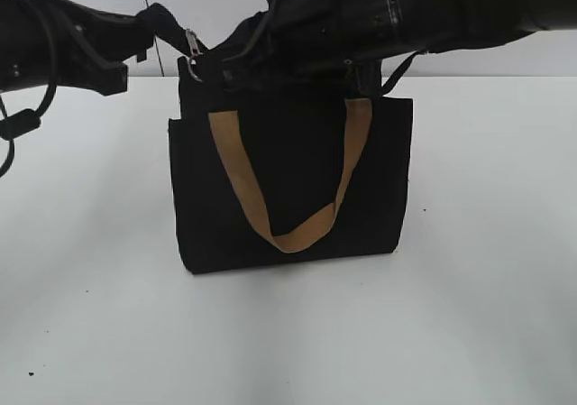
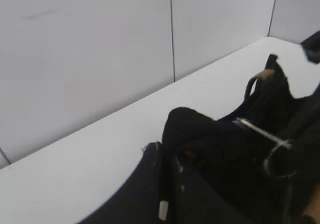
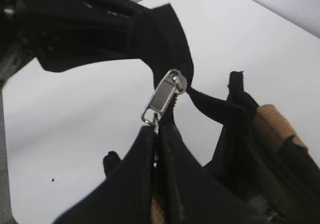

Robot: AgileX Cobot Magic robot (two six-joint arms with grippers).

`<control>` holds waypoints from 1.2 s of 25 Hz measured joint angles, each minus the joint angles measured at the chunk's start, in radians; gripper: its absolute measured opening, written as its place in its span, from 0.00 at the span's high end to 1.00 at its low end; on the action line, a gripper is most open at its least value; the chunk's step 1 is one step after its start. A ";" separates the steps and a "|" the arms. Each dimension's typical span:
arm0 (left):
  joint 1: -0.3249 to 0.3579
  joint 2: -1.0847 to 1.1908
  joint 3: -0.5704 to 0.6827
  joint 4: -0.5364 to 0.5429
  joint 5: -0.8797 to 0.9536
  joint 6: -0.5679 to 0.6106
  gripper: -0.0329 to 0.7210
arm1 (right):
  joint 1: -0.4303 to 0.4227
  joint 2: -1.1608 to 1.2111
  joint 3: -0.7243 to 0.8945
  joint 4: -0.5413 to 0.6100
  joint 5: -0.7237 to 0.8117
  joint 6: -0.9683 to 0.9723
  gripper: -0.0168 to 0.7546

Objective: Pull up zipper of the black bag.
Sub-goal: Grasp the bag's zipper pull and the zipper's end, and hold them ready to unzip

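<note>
The black bag stands upright mid-table, one tan handle hanging down its front. The silver zipper pull sits above the bag's top left corner. It also shows in the right wrist view and the left wrist view. My right gripper reaches across the bag top and is shut on the pull's ring end. My left gripper is shut on the black fabric end of the zip line, just left of the pull. The zip line is stretched between the two grippers.
The white table runs all round the bag, with a pale wall behind. The second tan handle lies inside the bag's top. The right arm covers the bag's top edge.
</note>
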 joint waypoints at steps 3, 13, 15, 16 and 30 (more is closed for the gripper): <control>0.000 0.000 0.000 0.012 0.080 0.000 0.95 | -0.015 -0.015 0.000 -0.020 0.039 0.049 0.98; -0.010 0.000 0.000 0.034 0.130 0.000 0.95 | -0.061 -0.028 0.000 -0.012 0.107 0.190 0.98; -0.010 0.000 0.000 0.035 0.129 0.000 0.95 | -0.067 -0.028 0.000 -0.007 0.113 0.216 0.98; -0.010 0.000 0.000 0.035 0.129 0.000 0.95 | -0.067 -0.028 0.000 -0.007 0.115 0.228 0.98; -0.017 0.000 0.000 0.043 0.153 0.001 0.95 | -0.087 -0.028 0.000 0.014 0.150 0.287 0.99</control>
